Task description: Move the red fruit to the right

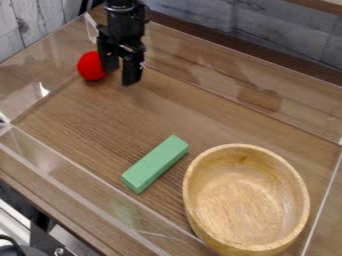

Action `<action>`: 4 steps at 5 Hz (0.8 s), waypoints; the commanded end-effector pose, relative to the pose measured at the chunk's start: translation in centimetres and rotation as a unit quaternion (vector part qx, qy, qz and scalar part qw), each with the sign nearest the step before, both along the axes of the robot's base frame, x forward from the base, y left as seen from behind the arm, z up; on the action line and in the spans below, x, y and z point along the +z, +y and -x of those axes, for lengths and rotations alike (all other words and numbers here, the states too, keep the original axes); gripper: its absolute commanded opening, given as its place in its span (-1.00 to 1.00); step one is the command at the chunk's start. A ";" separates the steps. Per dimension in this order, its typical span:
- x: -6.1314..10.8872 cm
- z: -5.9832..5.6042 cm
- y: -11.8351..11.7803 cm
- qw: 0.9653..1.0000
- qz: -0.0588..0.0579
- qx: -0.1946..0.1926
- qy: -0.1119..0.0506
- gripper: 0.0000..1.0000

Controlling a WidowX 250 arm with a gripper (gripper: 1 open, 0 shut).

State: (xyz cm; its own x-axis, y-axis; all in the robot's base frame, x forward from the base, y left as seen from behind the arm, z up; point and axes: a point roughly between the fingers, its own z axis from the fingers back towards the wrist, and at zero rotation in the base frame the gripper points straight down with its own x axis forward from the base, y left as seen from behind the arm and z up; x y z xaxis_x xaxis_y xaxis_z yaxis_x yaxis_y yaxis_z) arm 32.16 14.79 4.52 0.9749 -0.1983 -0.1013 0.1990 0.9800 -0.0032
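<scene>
The red fruit (90, 65) is a small round bright-red ball lying on the wooden table at the far left. My gripper (120, 72) hangs just to its right, pointing straight down, black fingers (131, 73) spread open. Nothing is between them. No table shows between the fruit and the nearest finger, so they look touching. The fruit's leafy top is too small to make out.
A green rectangular block (155, 163) lies in the middle front. A large wooden bowl (246, 196) stands at the front right. Clear plastic walls (40, 95) ring the table.
</scene>
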 end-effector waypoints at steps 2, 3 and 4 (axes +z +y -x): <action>1.3 -0.4 -0.5 0.999 -0.011 0.023 -0.022 1.00; 0.7 -0.6 0.0 1.000 -0.010 0.022 -0.019 1.00; 0.2 -0.2 0.1 0.999 -0.011 0.024 -0.018 -1.00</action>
State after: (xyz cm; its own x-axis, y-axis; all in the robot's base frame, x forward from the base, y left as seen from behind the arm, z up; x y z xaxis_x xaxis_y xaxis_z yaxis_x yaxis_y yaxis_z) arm 31.96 14.26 3.18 0.9811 -0.1578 -0.1118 0.1580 0.9874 -0.0071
